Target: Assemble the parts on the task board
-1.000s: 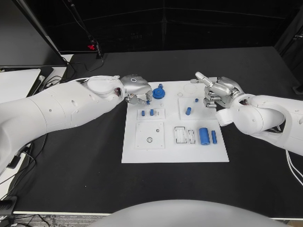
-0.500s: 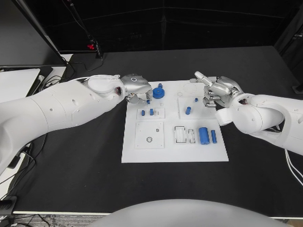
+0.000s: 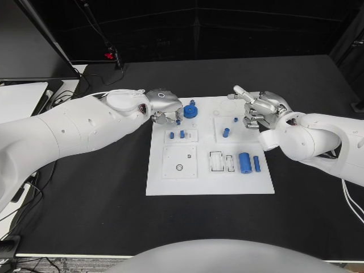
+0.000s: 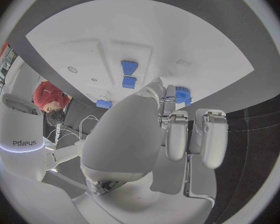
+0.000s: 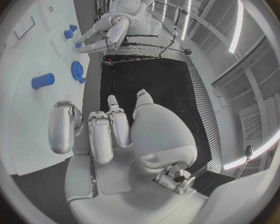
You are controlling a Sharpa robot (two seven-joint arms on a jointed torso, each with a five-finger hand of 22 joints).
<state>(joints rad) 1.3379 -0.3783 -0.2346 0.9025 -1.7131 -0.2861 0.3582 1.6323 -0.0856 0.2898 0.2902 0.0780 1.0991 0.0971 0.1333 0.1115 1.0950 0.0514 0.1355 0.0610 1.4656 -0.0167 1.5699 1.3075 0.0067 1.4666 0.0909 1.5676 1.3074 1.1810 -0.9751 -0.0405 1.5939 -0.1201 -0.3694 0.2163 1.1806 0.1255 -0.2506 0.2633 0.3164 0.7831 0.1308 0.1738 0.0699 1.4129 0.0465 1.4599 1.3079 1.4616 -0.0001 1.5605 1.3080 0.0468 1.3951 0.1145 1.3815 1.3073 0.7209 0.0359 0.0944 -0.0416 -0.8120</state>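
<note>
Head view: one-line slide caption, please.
Both hands, left hand and right hand, hover at the far end of the task board, flanking the blue gear.

White task board point(image 3: 167, 185) on a plain black worktop point(image 3: 92, 199), all the little parts point(image 3: 245, 162) on it are blue. Both arms white, each robot hand point(image 3: 162, 106) shiny silver.

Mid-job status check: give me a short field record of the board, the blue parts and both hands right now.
board: white task board, centre of the black table
blue gear: far edge of the board, beside the left robot hand
large blue cylinder: lying on the board's right side
left robot hand: at the board's far left corner, pinching a small blue part
right robot hand: at the board's far right corner, fingers curled, nothing seen in it
</note>
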